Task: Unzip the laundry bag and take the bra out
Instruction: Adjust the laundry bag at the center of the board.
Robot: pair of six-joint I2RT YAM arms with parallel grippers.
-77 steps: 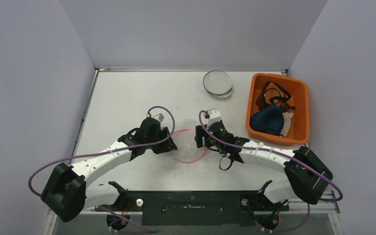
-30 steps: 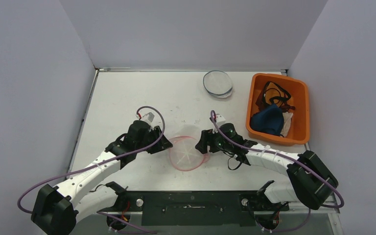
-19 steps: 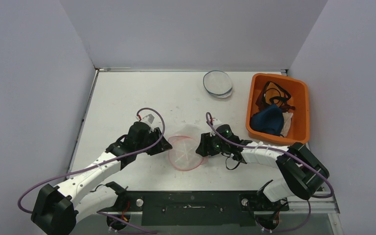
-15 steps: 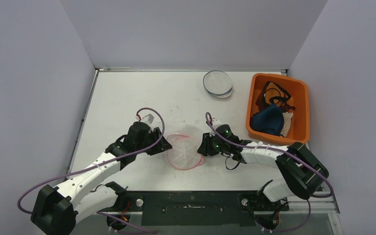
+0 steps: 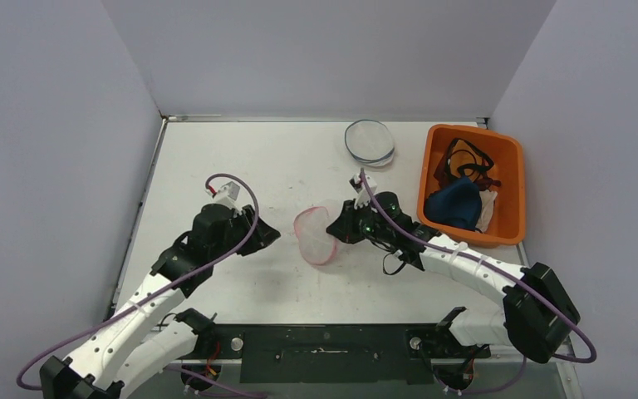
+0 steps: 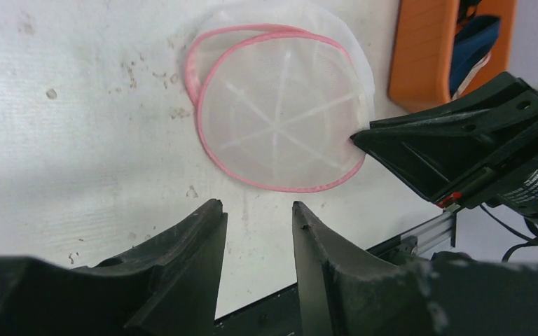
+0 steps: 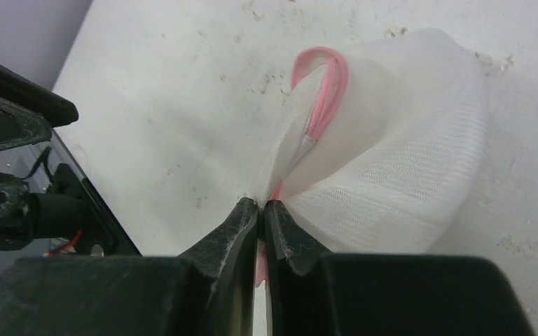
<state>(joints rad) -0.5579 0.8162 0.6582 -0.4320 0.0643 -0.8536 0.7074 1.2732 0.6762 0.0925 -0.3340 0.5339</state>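
The laundry bag (image 7: 392, 161) was white mesh cloth with pink piping; the table (image 5: 216, 158) matt white, speckled; the bin (image 5: 426, 181) smooth orange plastic.

The right gripper (image 7: 260, 204), wide apart a second ago, now pinches the bag (image 5: 314, 235) at its rim. The bag stands tilted up instead of lying flat. The left gripper (image 6: 258, 210) has drawn back, clear of it.

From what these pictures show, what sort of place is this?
Most likely a robot test cell in a laboratory, not a home: plain walls close in a white table on three sides, two arms are bolted at its near edge, and an orange bin holds garments.
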